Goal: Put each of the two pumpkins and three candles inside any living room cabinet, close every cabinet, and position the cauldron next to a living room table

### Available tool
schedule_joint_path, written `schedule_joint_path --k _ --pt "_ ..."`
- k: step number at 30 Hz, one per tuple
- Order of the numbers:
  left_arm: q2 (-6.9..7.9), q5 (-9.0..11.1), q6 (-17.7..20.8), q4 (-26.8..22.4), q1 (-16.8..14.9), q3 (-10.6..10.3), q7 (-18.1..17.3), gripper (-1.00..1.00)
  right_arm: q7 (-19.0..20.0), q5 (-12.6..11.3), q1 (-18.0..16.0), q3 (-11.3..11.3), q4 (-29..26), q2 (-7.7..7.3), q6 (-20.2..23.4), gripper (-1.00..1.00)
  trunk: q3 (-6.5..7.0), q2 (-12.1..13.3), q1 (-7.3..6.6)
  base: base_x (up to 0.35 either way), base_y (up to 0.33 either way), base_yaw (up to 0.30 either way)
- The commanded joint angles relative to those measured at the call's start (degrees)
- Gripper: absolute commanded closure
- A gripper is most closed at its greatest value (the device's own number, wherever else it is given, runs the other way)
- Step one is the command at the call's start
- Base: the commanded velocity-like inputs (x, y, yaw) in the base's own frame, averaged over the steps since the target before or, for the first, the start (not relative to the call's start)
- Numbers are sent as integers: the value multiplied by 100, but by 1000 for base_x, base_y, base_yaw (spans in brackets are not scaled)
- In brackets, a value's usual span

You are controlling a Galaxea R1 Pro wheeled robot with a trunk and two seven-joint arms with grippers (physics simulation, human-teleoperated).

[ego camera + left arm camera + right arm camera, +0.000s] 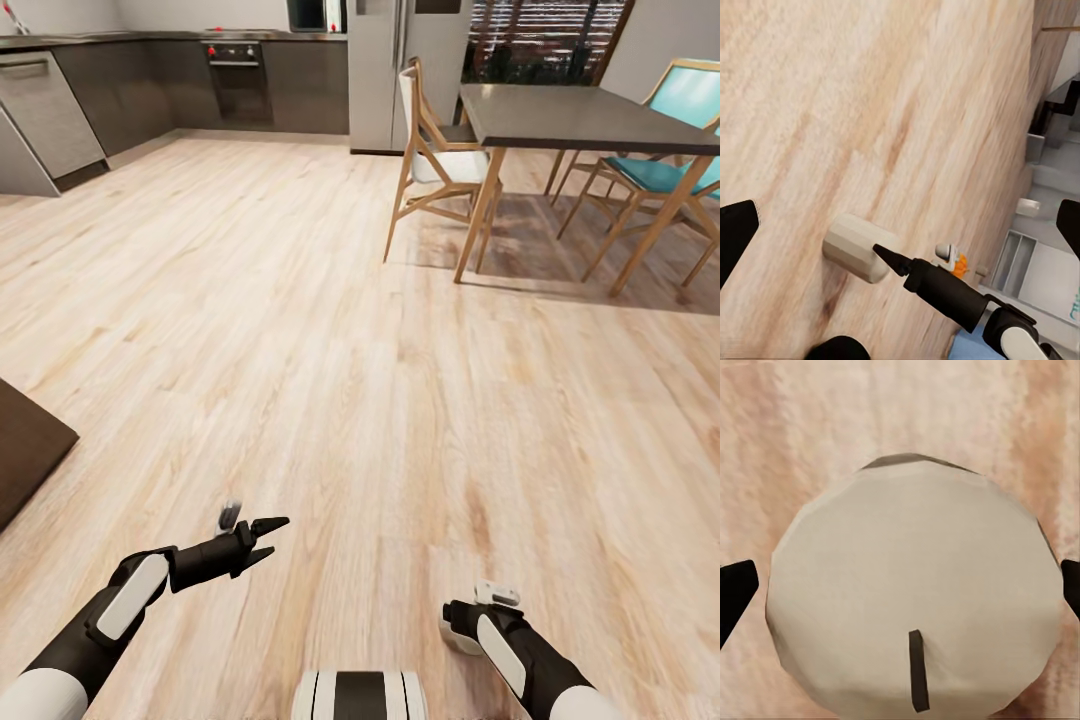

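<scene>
Pale wooden floor is stretching out in front of the robot, with grey kitchen cupboards at the far left and a dark table with wooden chairs at the far right. The robot seems to be travelling with its load.

The right gripper is pointing down, low beside the robot's body, and its fingers are standing on either side of a candle. I am judging that it is gripping the candle, because in the left wrist view the pale short cylinder is hanging above the floor with one black finger lying against its side. In the right wrist view I am looking down on the flat round top, with the dark wick showing near its rim.

The left gripper is hanging in front of the robot on the left side, with its two fingers spread apart and nothing between them.

About handling, I am guessing the following. The candle is looking stiff and light, so the weight is not a worry. Its wall is looking smooth and round, so it can slide or turn between the fingers if the grip is loose. It is wide, taking nearly the whole opening, so the fingers are needing to sit on opposite sides of the wall, at middle height. The wick is thin and is better left alone.
</scene>
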Motion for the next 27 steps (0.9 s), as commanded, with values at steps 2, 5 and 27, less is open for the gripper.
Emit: schedule_joint_path --k 2,5,27 --pt "2 14 13 1 -3 -11 -12 -100 -51 -56 -3 48 -13 -8 20 -100 -49 -5 4 0 0 0" --pt "2 14 13 1 -3 -11 -12 -100 -52 -56 -4 48 -12 -8 20 -100 -71 -6 6 0 0 0" --pt "1 10 10 1 -3 -11 -12 -100 -47 -56 -3 48 -13 -8 20 100 -182 -13 19 0 0 0"
